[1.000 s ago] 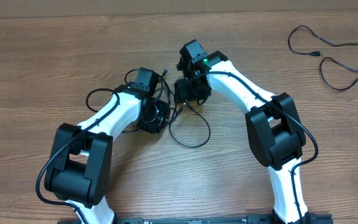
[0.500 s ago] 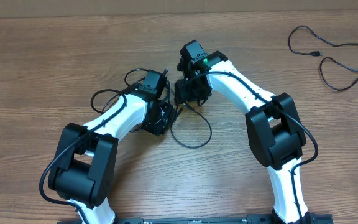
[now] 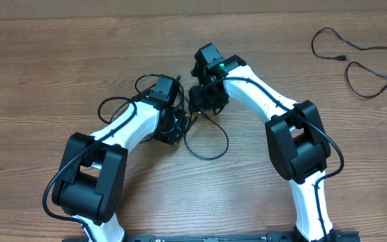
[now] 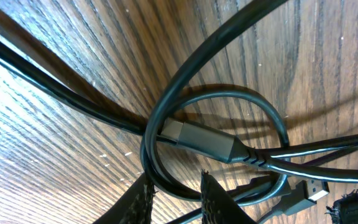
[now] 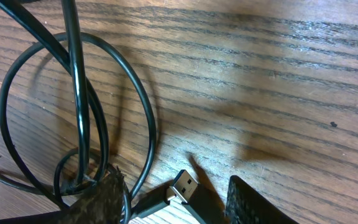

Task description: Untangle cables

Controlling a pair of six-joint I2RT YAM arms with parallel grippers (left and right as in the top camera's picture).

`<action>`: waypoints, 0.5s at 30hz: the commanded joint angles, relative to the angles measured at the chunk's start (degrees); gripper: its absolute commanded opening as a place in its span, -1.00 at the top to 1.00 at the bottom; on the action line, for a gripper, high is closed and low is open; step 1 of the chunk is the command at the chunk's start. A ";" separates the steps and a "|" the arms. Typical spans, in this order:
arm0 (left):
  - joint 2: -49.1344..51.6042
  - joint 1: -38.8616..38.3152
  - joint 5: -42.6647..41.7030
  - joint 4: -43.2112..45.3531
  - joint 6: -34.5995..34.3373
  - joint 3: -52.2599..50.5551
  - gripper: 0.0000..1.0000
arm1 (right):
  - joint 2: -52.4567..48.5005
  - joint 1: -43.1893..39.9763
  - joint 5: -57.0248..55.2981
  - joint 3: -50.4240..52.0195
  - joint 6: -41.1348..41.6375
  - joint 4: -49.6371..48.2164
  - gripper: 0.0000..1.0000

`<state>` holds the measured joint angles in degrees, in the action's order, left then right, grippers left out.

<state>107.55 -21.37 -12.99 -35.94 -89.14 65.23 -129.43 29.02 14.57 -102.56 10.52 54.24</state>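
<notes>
Two grippers hung low over the knot of cables (image 3: 205,142) at the middle of the table (image 3: 39,74), likely to part its strands. The left gripper (image 4: 178,199) stood narrow astride a loop (image 4: 229,92); whether it pinched was unclear. The right gripper (image 5: 179,204) stood half open and empty, a USB plug (image 5: 182,185) lying between its fingers. One freed cable (image 3: 365,54) lay well apart, far right. The knot's strands could not be counted.
</notes>
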 commanded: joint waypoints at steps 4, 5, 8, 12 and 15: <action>0.94 -0.09 1.01 0.04 -2.29 -0.28 0.49 | 1.03 -0.09 -0.61 0.24 0.13 0.04 -0.06; 0.94 -0.09 0.98 0.04 -2.38 -0.28 0.50 | 1.03 -0.09 -0.61 0.24 0.13 0.04 -0.06; 0.94 -0.11 0.94 0.02 -2.38 -0.28 0.54 | 1.03 -0.11 -0.61 0.24 0.13 0.04 -0.06; 0.94 -0.09 0.94 0.04 -2.40 -0.28 0.64 | 1.03 -0.11 -0.61 0.24 0.13 0.04 -0.06; 0.94 -0.11 0.94 0.04 -2.38 -0.28 0.62 | 1.03 -0.11 -0.59 0.24 0.13 0.04 -0.07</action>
<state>107.55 -21.37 -12.99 -35.94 -90.56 65.23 -129.43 29.02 14.57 -102.56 10.50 54.26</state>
